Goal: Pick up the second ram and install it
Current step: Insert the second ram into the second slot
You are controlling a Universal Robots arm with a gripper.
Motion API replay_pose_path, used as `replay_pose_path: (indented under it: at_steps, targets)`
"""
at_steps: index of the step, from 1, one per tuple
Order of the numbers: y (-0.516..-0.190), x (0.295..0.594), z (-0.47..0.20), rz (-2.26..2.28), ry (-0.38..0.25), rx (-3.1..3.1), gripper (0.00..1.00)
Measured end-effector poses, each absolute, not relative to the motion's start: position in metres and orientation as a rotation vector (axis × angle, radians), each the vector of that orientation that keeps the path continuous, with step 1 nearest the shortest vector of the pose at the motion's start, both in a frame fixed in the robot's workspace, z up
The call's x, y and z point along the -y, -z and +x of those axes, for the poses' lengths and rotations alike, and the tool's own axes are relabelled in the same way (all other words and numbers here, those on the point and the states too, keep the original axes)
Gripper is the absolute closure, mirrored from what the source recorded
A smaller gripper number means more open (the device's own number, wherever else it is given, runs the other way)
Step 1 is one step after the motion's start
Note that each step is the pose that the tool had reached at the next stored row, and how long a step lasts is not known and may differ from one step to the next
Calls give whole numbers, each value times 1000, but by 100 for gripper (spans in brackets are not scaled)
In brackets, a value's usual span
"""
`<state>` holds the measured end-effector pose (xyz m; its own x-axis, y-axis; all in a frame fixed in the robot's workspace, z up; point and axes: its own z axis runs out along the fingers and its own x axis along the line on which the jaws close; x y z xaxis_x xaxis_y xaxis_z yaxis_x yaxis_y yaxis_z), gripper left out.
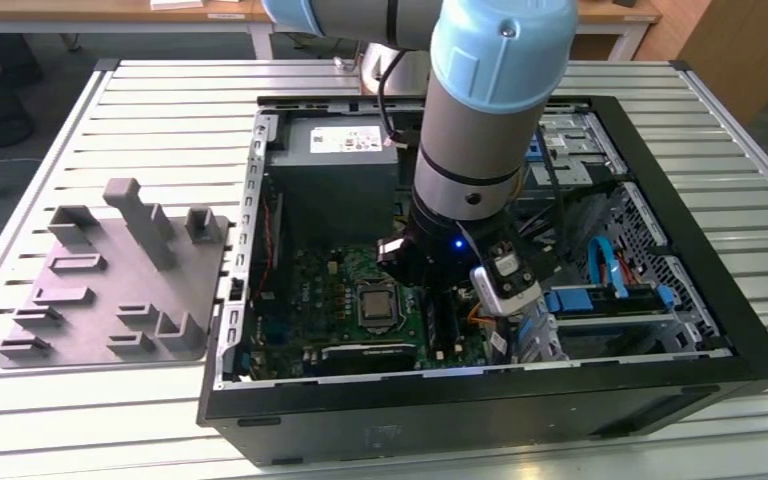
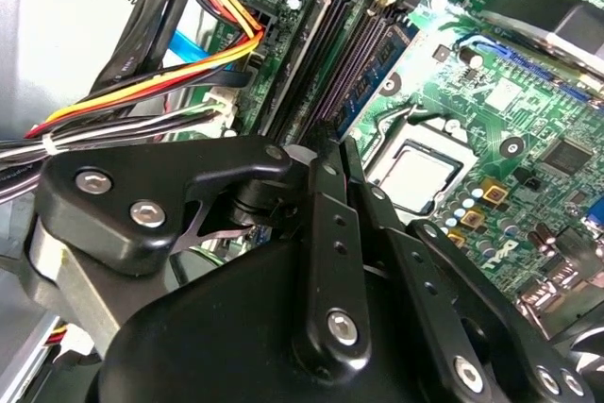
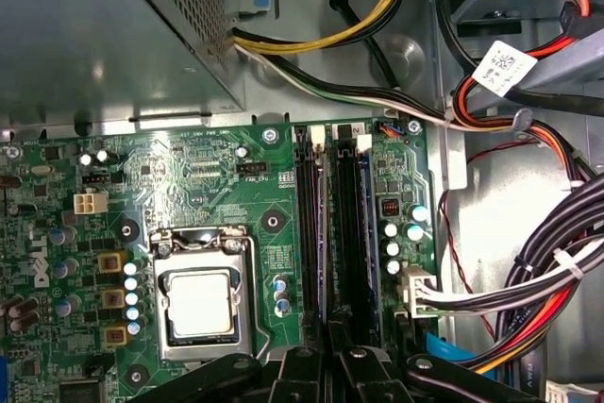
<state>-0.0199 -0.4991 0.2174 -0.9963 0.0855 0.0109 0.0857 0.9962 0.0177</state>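
Reaching down into the open computer case [image 1: 491, 400], my arm [image 1: 484, 130] hangs over the motherboard [image 3: 189, 186] with my tool [image 3: 330, 365] low above the row of long black memory slots [image 3: 308, 224]. In both wrist views the tool's dark fingers [image 2: 326, 233] stand pressed close together, directly in line with the slots, their tips just at the near end of the row. Whether they pinch anything I cannot tell, since no stick shows between them. The second ram [image 3: 366, 224], a thin dark blue-green board, sits upright in a slot on the side of the row nearest the processor socket; in the second wrist view its blue edge [image 2: 377, 58] runs alongside the empty black slots. The processor socket [image 3: 200, 301] with its pale metal lid lies just beside the slots on the same side. Bundles of black, yellow, orange and red cables [image 2: 160, 73] cross near the tool. In the exterior view, the case rests on a slatted metal surface [image 1: 157, 110], and a grey fixture tray [image 1: 104, 280] lies on it toward the exterior view's left.
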Motion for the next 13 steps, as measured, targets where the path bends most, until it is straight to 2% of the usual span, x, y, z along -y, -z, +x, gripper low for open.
replay_pose_path:
  at_steps: [13]
  targets:
    - [-217,494,-20,-129,29,3129,86]
